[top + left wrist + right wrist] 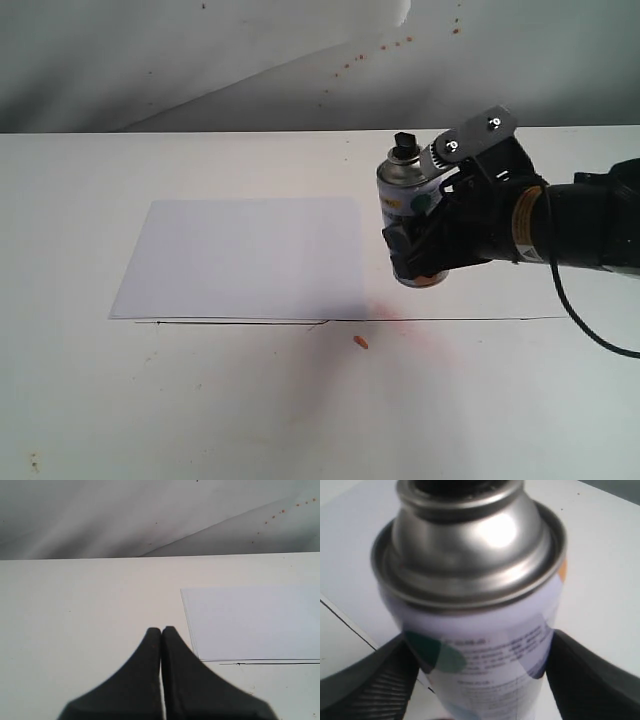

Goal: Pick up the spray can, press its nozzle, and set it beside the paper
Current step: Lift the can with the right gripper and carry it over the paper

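Filling the right wrist view, the spray can (475, 630) shows its silver shoulder and white label with a teal dot, pinched on two sides by the ribbed black fingers (365, 685) of the right gripper (418, 245). From the exterior view the can stands nearly upright with a slight lean, gripped around its lower half, and its base appears to hang clear of the tabletop (150, 400). The small black nozzle (404, 143) sits uncovered on top, with a grey bracket of the arm just beside it but not on it. The can is just off the right edge of the paper (245, 255), which lies flat on the tabletop. A thin black line (450, 319) runs along the tabletop by the paper's near edge, and a small orange fleck (361, 342) lies just in front of it, on a faint reddish stain. Behind the tabletop hangs a curled white backdrop sheet (200, 50) spotted with orange. The left gripper (161, 635) is pressed together with nothing between its fingers, above bare tabletop near a corner of the paper.
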Motion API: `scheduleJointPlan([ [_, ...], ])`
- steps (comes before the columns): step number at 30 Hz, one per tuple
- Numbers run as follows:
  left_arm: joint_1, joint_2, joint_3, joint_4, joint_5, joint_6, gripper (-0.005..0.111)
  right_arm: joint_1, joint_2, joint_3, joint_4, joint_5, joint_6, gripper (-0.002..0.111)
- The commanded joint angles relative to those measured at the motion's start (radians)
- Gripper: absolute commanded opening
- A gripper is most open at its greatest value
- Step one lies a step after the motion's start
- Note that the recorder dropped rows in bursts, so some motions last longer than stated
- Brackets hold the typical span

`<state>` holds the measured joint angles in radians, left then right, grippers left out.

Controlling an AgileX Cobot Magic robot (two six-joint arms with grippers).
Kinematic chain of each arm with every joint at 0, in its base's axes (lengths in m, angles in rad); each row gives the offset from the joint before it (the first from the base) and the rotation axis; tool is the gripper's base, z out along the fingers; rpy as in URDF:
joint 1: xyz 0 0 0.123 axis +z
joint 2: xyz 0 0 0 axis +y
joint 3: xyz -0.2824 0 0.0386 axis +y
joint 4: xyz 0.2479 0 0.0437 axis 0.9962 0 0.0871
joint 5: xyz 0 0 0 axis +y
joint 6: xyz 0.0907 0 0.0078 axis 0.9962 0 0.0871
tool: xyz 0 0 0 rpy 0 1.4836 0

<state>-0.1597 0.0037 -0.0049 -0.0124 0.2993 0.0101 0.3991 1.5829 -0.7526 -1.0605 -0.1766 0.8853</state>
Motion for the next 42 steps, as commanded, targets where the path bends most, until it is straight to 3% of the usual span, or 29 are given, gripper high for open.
scheduleJointPlan([
  [1, -0.005, -0.004, 0.005, -0.001, -0.006, -0.002, 0.000, 0.001, 0.021, -0.017, -0.081, -0.019, 0.038, 0.000],
  [17, -0.005, -0.004, 0.005, -0.001, -0.006, 0.001, 0.000, 0.001, 0.031, -0.116, -0.230, 0.056, 0.064, 0.000],
  [29, -0.005, -0.004, 0.005, -0.001, -0.006, -0.002, 0.000, -0.001, 0.031, -0.116, -0.228, 0.050, 0.058, 0.000],
  [31, -0.005, -0.004, 0.005, -0.001, -0.006, -0.002, 0.000, -0.007, 0.031, -0.116, -0.156, 0.050, -0.035, 0.000],
  [37, -0.005, -0.004, 0.005, -0.001, -0.006, 0.000, 0.000, -0.010, 0.031, -0.148, 0.265, 0.107, -0.645, 0.000],
  [42, -0.005, -0.004, 0.005, -0.001, -0.006, 0.000, 0.000, -0.010, 0.031, -0.249, 0.379, 0.253, -0.732, 0.000],
])
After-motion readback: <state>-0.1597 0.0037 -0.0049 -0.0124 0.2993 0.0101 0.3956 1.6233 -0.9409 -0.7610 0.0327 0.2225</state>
